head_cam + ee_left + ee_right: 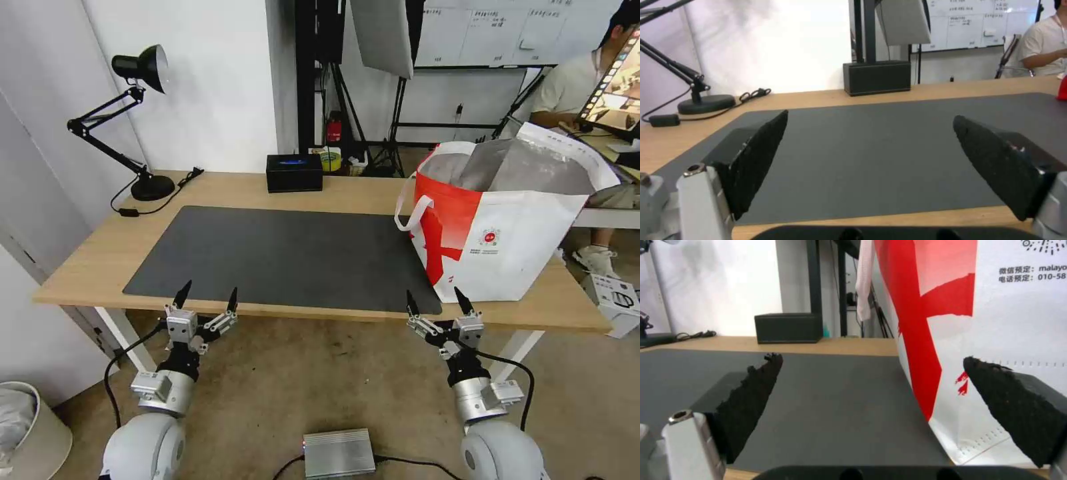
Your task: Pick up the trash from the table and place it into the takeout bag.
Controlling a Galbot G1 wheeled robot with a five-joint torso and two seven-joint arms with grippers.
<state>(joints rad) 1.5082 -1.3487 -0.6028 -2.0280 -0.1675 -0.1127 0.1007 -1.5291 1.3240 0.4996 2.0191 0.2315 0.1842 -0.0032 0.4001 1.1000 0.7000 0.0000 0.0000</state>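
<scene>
The takeout bag (507,227), white with a red panel and silver lining, stands open on the right end of the table (93,250); in the right wrist view the takeout bag (1005,323) is close ahead. The trash is out of view. The dark grey mat (287,257) lies bare. My left gripper (208,293) hovers open at the near edge of the mat's left corner, and in its wrist view the left gripper (870,116) has nothing between its fingers. My right gripper (433,298) stands open just in front of the bag's near corner; the right gripper (872,358) is also empty.
A black tissue box (294,173) sits at the table's back edge. A black desk lamp (152,187) with its cord stands at the back left. A silver box (339,453) lies on the floor between my arms, and a bin (27,427) stands low on the left.
</scene>
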